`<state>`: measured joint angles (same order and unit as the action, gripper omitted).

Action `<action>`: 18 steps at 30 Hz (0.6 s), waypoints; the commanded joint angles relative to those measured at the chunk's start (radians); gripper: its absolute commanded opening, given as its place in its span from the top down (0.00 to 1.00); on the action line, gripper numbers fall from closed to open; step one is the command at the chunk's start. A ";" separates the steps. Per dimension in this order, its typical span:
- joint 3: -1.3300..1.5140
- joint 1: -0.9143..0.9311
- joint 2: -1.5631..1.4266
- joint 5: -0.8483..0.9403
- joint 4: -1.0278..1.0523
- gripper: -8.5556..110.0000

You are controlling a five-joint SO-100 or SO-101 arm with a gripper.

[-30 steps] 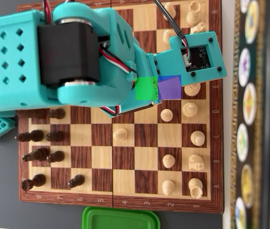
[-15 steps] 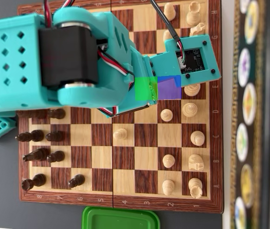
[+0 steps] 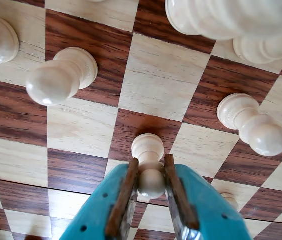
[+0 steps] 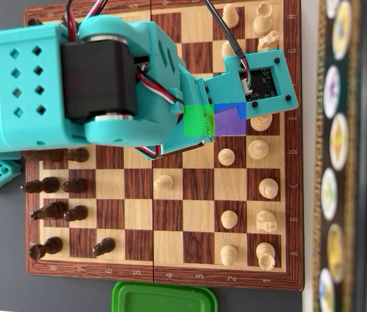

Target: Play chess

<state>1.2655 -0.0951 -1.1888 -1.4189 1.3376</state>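
- Gripper (image 3: pixel 151 184): teal, with rust-brown pads; in the wrist view the jaws stand narrow, clamped on the round head of a white pawn
- White pawn (image 3: pixel 148 160): its base sits over a dark square, upright; whether it touches the wood or is still just above it, I cannot tell
- Chessboard (image 4: pixel 292 195): wooden, light and dark squares; the arm (image 4: pixel 105 84) covers much of its upper half in the overhead view, hiding the held pawn there
- Neighbouring white pawns: one (image 3: pixel 61 77) up-left, one (image 3: pixel 250 122) to the right, both near in the wrist view
- Dark pieces (image 4: pixel 73 186): ranked along the left edge, overhead view
- Green lid (image 4: pixel 164 299): below the board
- Step in hand, by my reckoning: the placing of a pawn for a move
- Next move calls for: letting go of the pawn, then a straight lift clear of the neighbours
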 commanded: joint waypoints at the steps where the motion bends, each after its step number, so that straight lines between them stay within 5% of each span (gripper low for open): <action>1: -0.009 0.000 -0.063 -0.008 -0.002 0.88; 18: -0.012 -0.009 -0.060 -0.008 -0.008 0.82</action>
<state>1.2655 -0.1028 -1.1888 -1.4189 1.3376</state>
